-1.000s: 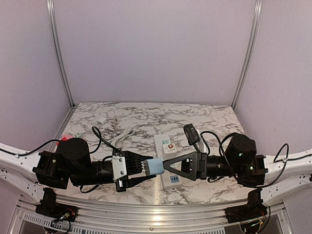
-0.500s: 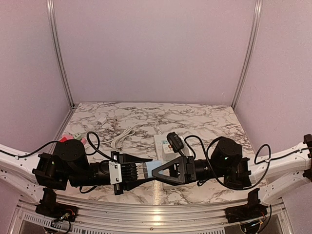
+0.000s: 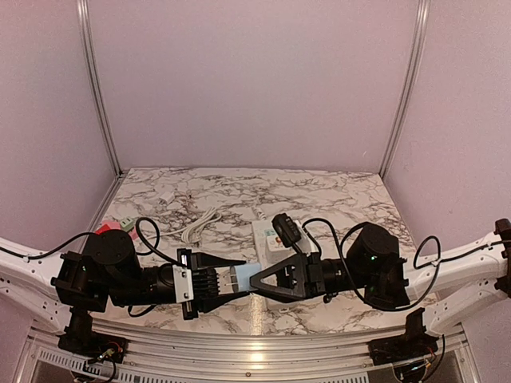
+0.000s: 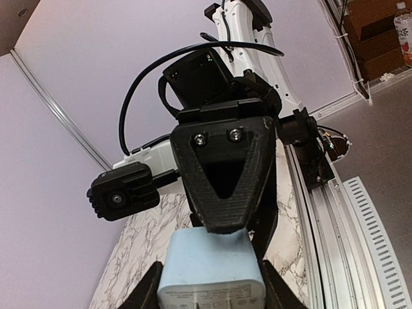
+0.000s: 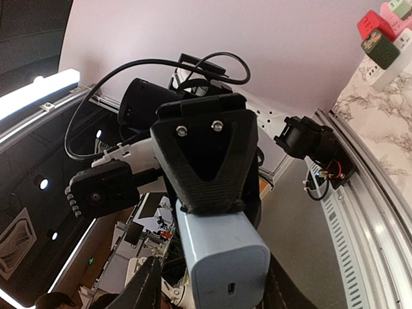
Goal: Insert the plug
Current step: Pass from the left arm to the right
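Observation:
The light blue plug (image 3: 243, 275) hangs in the air between both arms, well above the front part of the table. My left gripper (image 3: 237, 278) is shut on its left end, and in the left wrist view the plug (image 4: 211, 267) sits between my two fingers, prong face toward the camera. My right gripper (image 3: 257, 281) is shut on its other end, its finger (image 4: 222, 170) pressing the top face. The right wrist view shows the plug (image 5: 222, 257) between my own fingers, port end toward the camera. The white power strip (image 3: 263, 233) lies on the marble behind.
A white cable (image 3: 200, 226) lies coiled at the left middle of the table. A second strip with red and green adapters (image 5: 386, 45) sits at the table's left edge. An aluminium rail (image 3: 255, 351) runs along the near edge.
The right gripper has moved left onto the plug and closed round it. The left arm has drawn back slightly to the left with the plug.

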You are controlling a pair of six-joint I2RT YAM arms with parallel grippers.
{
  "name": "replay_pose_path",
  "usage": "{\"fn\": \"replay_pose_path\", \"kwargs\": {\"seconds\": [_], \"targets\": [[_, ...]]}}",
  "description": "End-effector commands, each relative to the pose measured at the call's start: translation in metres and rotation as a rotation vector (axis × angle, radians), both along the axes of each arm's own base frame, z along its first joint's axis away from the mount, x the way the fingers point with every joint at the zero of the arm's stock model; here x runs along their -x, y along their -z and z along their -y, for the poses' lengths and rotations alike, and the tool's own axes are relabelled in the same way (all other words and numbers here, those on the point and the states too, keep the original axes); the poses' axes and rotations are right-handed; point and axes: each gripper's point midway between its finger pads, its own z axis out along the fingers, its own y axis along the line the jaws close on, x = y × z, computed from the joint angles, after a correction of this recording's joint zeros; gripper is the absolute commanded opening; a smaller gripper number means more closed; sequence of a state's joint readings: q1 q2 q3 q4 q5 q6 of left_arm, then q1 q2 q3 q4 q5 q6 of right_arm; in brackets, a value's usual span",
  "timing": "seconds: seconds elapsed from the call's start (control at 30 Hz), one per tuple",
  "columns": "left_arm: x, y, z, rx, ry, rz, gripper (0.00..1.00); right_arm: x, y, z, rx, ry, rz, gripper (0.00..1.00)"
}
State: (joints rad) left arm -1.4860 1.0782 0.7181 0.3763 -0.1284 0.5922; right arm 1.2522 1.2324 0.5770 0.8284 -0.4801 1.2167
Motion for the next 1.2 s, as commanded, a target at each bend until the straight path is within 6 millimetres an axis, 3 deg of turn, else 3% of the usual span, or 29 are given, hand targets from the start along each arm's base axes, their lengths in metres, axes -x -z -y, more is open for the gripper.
{"fn": "replay_pose_path", "kwargs": {"seconds": [0.0, 0.27, 0.43, 0.53, 0.6, 0.67, 0.77, 0.83, 1.03, 1.17], "targets": [[0.006, -0.014, -0.002, 0.052, 0.028, 0.015, 0.0, 0.001, -0.03, -0.001, -0.094, -0.024, 0.013, 0.42], [0.009, -0.01, -0.001, 0.043, 0.044, 0.012, 0.0, -0.003, -0.032, -0.001, -0.109, -0.019, -0.003, 0.41], [0.009, -0.007, -0.001, 0.038, 0.048, 0.006, 0.0, -0.005, -0.027, -0.001, -0.096, -0.01, -0.011, 0.34], [0.01, -0.006, -0.001, 0.037, 0.052, 0.003, 0.0, -0.007, -0.023, -0.003, -0.086, -0.008, -0.019, 0.23], [0.01, -0.007, 0.0, 0.038, 0.051, 0.001, 0.0, -0.007, -0.023, -0.003, -0.088, -0.012, -0.019, 0.05], [0.008, -0.006, 0.0, 0.038, 0.04, -0.007, 0.15, -0.006, -0.023, -0.003, -0.088, -0.017, -0.018, 0.0], [0.002, -0.008, -0.002, 0.045, 0.003, -0.018, 0.61, -0.007, -0.022, -0.003, -0.078, -0.013, -0.018, 0.0], [-0.003, -0.01, -0.004, 0.053, -0.026, -0.03, 0.77, -0.009, -0.02, -0.001, -0.063, 0.001, -0.013, 0.0], [-0.015, -0.02, -0.014, 0.101, -0.108, -0.091, 0.98, -0.023, -0.017, 0.009, 0.013, 0.086, 0.017, 0.0], [-0.031, -0.031, -0.029, 0.163, -0.208, -0.166, 0.99, -0.041, -0.001, 0.019, 0.173, 0.199, 0.046, 0.0]]}}
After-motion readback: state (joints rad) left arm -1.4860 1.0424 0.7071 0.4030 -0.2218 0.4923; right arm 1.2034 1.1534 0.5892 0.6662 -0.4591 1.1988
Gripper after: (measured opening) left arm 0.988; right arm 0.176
